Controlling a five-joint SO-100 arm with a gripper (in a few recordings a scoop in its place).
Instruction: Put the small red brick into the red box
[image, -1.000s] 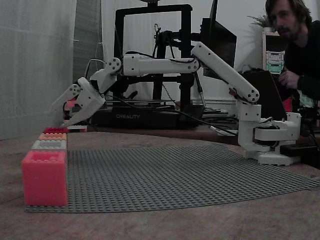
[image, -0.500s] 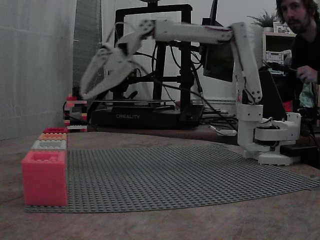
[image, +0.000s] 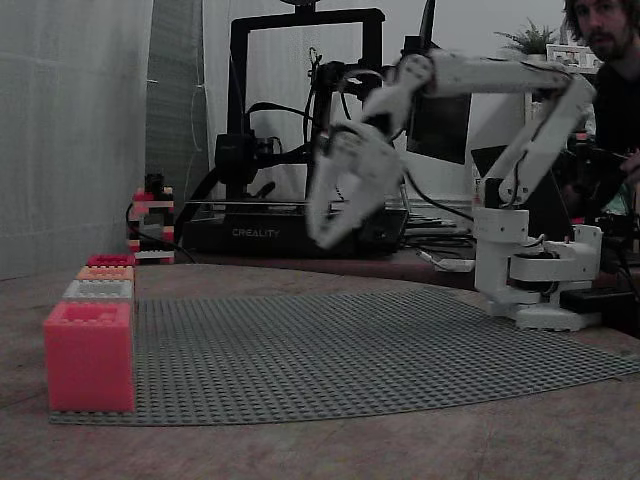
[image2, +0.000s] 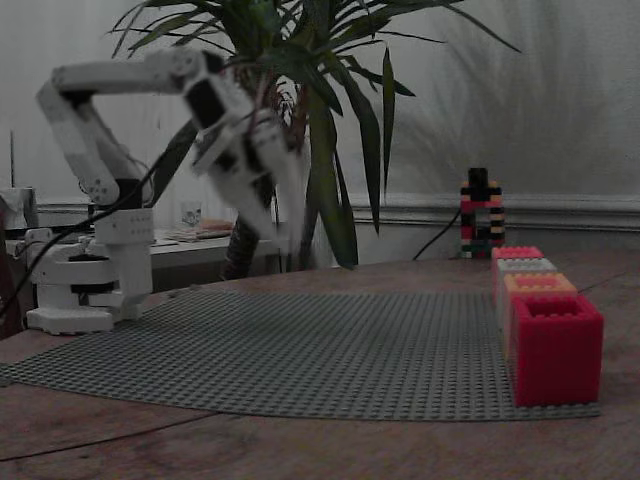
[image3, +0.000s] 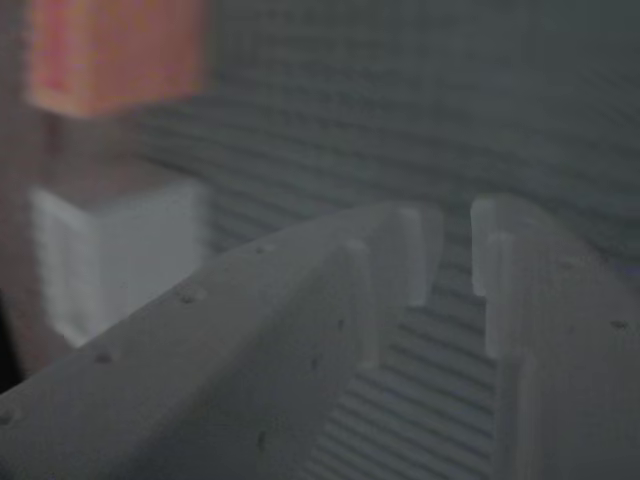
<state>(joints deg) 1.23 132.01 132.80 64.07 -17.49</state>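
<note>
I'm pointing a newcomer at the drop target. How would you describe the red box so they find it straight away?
Start at the grey studded baseplate and follow the row of four brick-built boxes along its edge. In one fixed view the red box is the nearest in that row; in the other it is the farthest. It is deep crimson, unlike the orange box, white box and coral-pink box.

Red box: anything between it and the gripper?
Nothing visible. The gripper hangs above the grey baseplate; only bare studs lie between it and the red box at the row's end.
</note>
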